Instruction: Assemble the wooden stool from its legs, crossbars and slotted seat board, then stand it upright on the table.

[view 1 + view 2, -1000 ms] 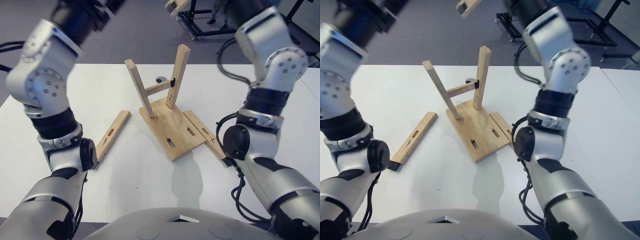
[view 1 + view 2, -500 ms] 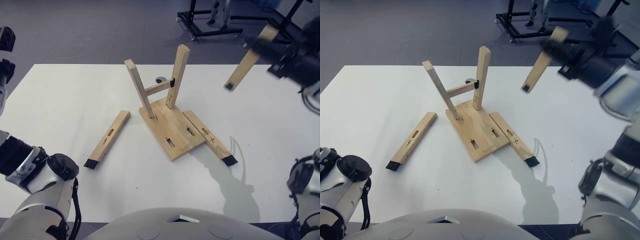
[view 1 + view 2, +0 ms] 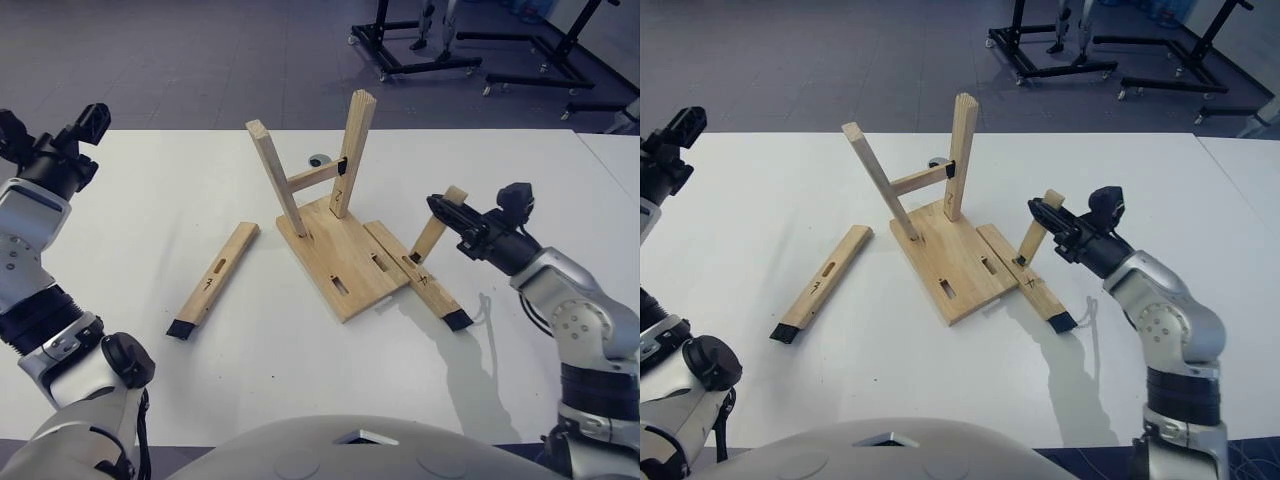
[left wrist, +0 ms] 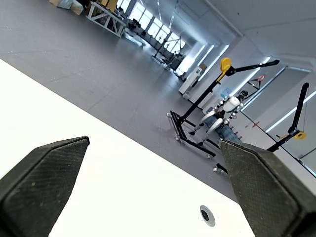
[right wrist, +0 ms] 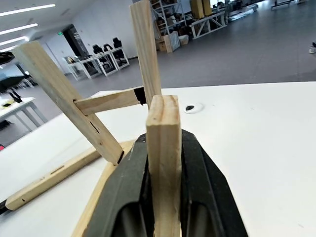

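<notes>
The slotted seat board (image 3: 345,262) lies flat mid-table. Two legs (image 3: 354,150) (image 3: 277,175) stand tilted on its far end, joined by a crossbar (image 3: 315,177). One loose leg (image 3: 213,278) lies to the board's left and another (image 3: 423,279) along its right edge. My right gripper (image 3: 445,210) is shut on a short wooden bar (image 3: 428,240), clamped between the fingers (image 5: 128,173). The bar's lower end is down by the right loose leg. My left gripper (image 3: 62,143) is off over the table's far left, its fingers (image 4: 42,180) spread open and holding nothing.
A small round fitting (image 3: 318,159) sits in the white table (image 3: 150,200) behind the standing legs. Wheeled black frames (image 3: 470,50) stand on the floor beyond the table's far edge. Bare tabletop lies in front of the board and at the right.
Both arms have come down from in front of the camera. The right one has carried the wooden bar down beside the seat board. The left has swung out to the far left.
</notes>
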### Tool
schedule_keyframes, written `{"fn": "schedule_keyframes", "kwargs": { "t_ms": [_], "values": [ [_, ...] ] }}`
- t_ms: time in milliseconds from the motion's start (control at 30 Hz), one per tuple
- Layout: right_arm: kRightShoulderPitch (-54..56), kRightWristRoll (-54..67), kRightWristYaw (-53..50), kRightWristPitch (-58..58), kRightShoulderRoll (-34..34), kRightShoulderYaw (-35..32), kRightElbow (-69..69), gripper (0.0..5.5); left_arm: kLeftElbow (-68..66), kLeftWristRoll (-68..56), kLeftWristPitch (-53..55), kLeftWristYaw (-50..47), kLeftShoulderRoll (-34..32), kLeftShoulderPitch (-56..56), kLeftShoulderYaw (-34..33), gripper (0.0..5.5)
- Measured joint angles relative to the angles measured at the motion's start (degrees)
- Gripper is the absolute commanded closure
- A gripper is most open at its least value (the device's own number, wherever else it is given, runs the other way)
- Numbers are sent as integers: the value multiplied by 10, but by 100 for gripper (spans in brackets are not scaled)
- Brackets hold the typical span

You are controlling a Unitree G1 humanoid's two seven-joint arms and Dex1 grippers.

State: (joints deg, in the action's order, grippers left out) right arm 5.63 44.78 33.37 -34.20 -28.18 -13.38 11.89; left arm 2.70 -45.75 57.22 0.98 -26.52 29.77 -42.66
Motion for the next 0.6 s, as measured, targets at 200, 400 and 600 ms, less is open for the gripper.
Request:
{"fn": "schedule_keyframes", "kwargs": {
  "t_ms": [200, 400, 600],
  "values": [
    [26, -43, 44, 47, 2, 15, -69, 511, -17, 10, -18, 26, -2, -1, 38, 68],
    [-6, -30, 62, 34, -14, -23, -60, 511, -17, 14, -37, 38, -6, -27, 46, 68],
    [-11, -43, 80, 62, 22, -1, -78, 511, -28, 14, -50, 51, -6, -29, 60, 68]
  ]
}}
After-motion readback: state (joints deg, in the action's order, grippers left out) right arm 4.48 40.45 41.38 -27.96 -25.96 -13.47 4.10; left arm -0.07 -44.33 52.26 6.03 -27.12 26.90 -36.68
